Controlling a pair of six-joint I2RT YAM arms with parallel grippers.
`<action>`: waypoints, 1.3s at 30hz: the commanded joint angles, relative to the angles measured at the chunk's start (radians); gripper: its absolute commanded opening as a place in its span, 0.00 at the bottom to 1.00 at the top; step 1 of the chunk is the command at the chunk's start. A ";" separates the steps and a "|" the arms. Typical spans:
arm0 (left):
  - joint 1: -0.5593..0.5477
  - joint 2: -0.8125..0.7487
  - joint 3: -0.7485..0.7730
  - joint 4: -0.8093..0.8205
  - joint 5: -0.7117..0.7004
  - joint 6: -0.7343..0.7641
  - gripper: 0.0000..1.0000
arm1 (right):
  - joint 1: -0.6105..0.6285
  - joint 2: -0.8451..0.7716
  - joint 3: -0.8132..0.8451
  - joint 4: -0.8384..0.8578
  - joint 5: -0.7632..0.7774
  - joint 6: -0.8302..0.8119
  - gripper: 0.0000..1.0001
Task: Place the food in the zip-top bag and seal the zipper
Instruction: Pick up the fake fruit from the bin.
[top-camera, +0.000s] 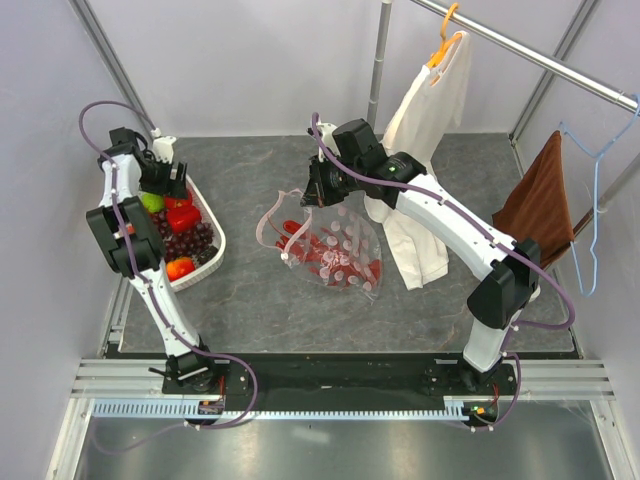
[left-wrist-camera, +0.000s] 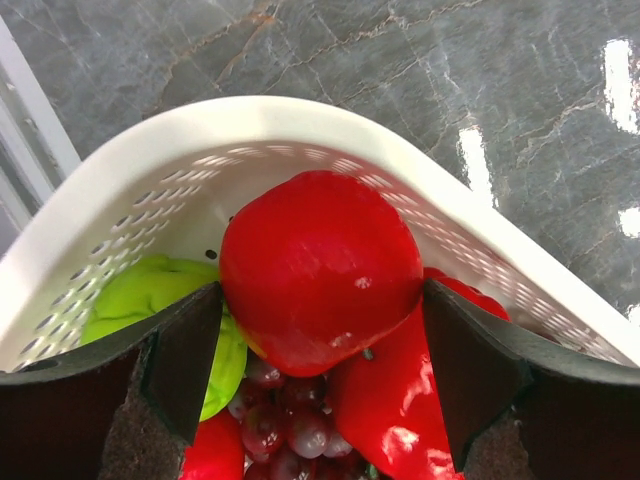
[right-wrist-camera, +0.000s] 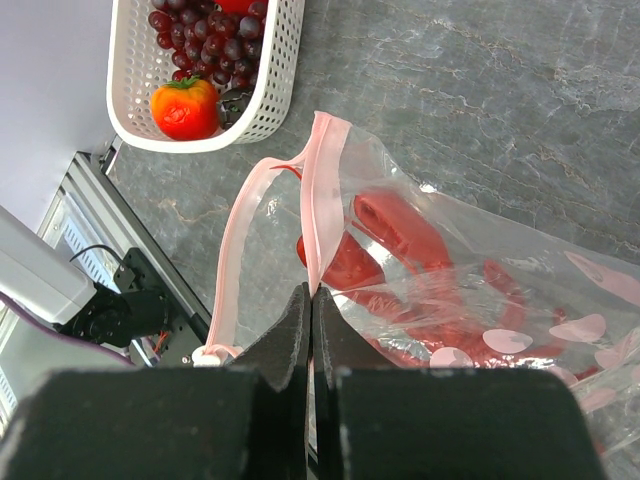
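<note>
Left wrist: we are straddling the apple (left-wrist-camera: 318, 270) with our spread left tool (left-wrist-camera: 325, 365); right tool (right-wrist-camera: 310, 330) pinching the zipper (right-wrist-camera: 322, 200).

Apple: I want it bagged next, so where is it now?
Left wrist view: the apple lies in the basket, at the table's left side, between the spread jaws of the left gripper, with grapes and the green piece beside it.
</note>
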 joint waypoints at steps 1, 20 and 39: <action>-0.002 0.026 0.002 0.037 -0.016 -0.059 0.87 | -0.002 -0.010 0.011 0.016 -0.011 0.008 0.00; -0.009 0.008 0.000 0.049 -0.007 -0.112 0.80 | 0.000 -0.013 -0.003 0.022 -0.008 0.008 0.00; 0.039 -0.549 -0.164 0.090 0.561 -0.200 0.55 | -0.009 -0.026 0.003 0.022 -0.007 0.000 0.00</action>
